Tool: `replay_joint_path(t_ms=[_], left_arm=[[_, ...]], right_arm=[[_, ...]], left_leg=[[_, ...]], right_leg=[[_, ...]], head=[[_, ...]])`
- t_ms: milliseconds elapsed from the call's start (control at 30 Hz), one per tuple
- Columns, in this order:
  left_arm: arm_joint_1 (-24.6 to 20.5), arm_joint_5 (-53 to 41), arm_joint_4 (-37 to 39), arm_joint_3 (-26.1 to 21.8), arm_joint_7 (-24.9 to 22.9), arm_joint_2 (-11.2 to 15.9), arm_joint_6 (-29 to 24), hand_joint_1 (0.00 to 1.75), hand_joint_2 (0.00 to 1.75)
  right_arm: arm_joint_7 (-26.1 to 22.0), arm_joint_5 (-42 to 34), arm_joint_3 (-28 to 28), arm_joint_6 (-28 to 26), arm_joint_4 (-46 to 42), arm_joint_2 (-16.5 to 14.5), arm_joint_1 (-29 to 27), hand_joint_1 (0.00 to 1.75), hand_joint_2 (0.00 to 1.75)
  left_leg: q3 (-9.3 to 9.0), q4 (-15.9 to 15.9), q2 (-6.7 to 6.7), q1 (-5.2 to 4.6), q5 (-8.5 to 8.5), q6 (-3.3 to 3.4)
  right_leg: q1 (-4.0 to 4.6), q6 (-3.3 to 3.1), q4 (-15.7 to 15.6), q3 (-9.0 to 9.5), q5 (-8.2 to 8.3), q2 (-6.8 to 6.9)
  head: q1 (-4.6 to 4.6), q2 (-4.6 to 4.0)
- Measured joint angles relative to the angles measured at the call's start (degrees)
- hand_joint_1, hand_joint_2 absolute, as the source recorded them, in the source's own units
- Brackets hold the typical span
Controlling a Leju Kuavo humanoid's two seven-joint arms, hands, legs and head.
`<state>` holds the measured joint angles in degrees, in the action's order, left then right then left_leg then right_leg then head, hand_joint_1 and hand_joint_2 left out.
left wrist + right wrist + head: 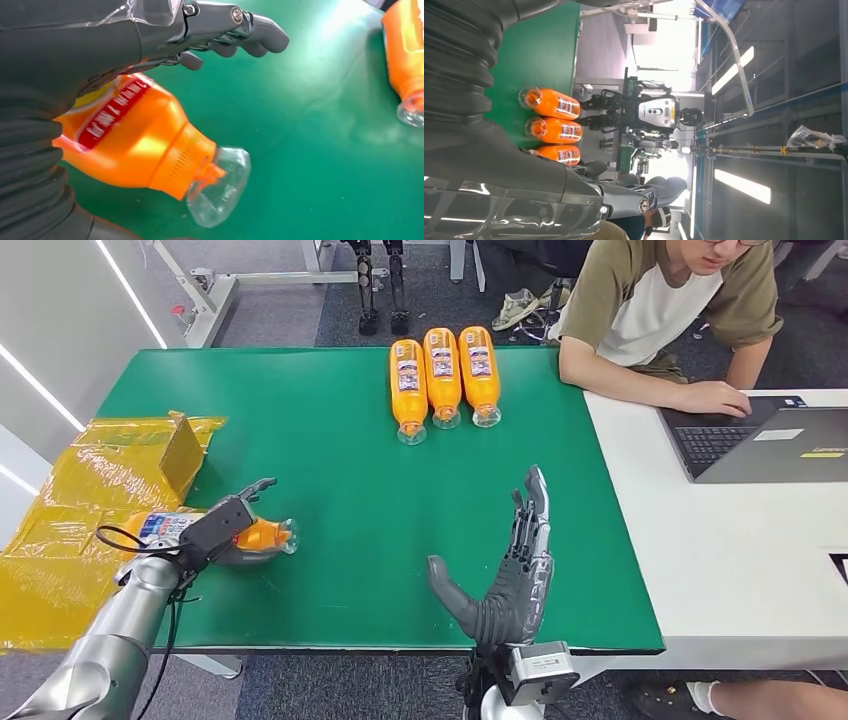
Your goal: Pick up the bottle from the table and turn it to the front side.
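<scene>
Lying on its side on the green tabletop (340, 490), the orange bottle (262, 536) sits under the left hand (226, 524), whose fingers stretch open over its body, clear cap poking out past them. The right hand (515, 575) stands apart, flat, fingers spread, holding nothing.

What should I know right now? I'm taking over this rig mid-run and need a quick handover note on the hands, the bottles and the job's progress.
Left hand: open over the orange bottle at the green table's left edge, beside the yellow bag; the bottle lies on its side, clear cap toward the table's middle. Whether it has left the cloth, I cannot tell.
Right hand: open, fingers straight, holding nothing, above the near edge.
Three more orange bottles lie side by side at the far edge.
Done: left hand at the bottle. Left: grasp it, lift it and turn it front side up.
A person works at a laptop on the right.
</scene>
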<state>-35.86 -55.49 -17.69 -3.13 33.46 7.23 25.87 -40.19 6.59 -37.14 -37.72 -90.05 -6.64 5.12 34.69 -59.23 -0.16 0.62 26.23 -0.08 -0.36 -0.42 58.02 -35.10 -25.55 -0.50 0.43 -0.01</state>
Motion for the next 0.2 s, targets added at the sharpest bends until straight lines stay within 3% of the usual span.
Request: replay_joint_path(t_ms=[200], left_arm=[[0.47, 5.14, -0.77, -0.89, 5.93, 0.22, -3.0, 0.0, 1.75]], right_arm=[[0.0, 1.15, 0.16, 0.24, 0.0, -0.01, -0.32, 0.0, 1.75]], left_leg=[[0.06, -0.01, 0.0, 0.0, -0.01, -0.01]], right_leg=[[0.0, -0.02, 0.0, -0.07, 0.0, 0.0]], head=[[0.01, 0.01]])
